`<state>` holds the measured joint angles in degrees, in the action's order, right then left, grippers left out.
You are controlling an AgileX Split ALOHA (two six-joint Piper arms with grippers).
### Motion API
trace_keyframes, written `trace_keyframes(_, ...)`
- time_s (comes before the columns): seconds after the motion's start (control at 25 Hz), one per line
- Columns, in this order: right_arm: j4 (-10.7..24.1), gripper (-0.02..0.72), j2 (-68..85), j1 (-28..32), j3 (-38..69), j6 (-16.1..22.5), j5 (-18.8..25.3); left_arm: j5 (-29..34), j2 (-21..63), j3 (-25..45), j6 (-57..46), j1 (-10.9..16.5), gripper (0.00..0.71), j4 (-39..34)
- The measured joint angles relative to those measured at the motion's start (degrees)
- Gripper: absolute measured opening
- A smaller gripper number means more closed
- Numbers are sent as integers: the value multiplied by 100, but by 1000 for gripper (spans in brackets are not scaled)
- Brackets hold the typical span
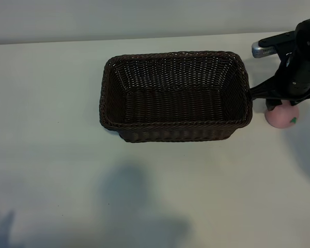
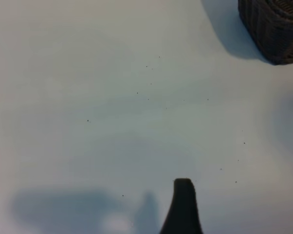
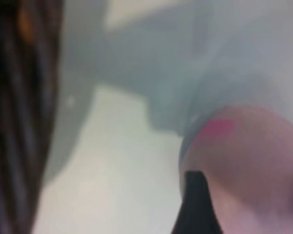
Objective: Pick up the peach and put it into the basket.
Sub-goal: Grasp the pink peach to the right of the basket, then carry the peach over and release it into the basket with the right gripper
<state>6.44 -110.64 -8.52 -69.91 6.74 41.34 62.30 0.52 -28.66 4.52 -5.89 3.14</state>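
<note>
You are looking down at a plain white table [image 1: 51,103]. A large rectangular dark-brown woven wicker basket [image 1: 175,97] sits directly on it, near the middle, its long sides running left to right. Just beside the basket's right end, a small round pale-pink peach [image 1: 282,115] with a tiny green leaf mark rests on the tabletop. Soft grey shadows fall across the near edge
</note>
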Motion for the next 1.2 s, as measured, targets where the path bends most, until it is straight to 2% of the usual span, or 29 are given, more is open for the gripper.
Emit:
trace_keyframes(0.12,26,481,-94,68,15,0,-73,0,0,0,0,0,597,40)
trace_keyframes(0.2,26,431,-195,123,15,0,-62,0,0,0,0,0,597,54)
trace_keyframes(0.28,2,337,-228,165,10,25,-16,0,0,0,0,0,597,59)
trace_keyframes(0.4,2,115,-233,169,10,91,85,0,0,0,0,0,597,64)
trace_keyframes(0.48,68,58,-195,169,10,103,163,0,0,0,0,0,597,64)
trace_keyframes(0.68,201,44,272,183,15,109,418,0,0,0,0,0,597,75)
trace_keyframes(1.0,238,44,1949,183,20,109,1043,0,0,0,0,0,597,80)
trace_keyframes(1.2,237,44,2510,183,-323,103,1709,0,0,0,0,0,597,80)
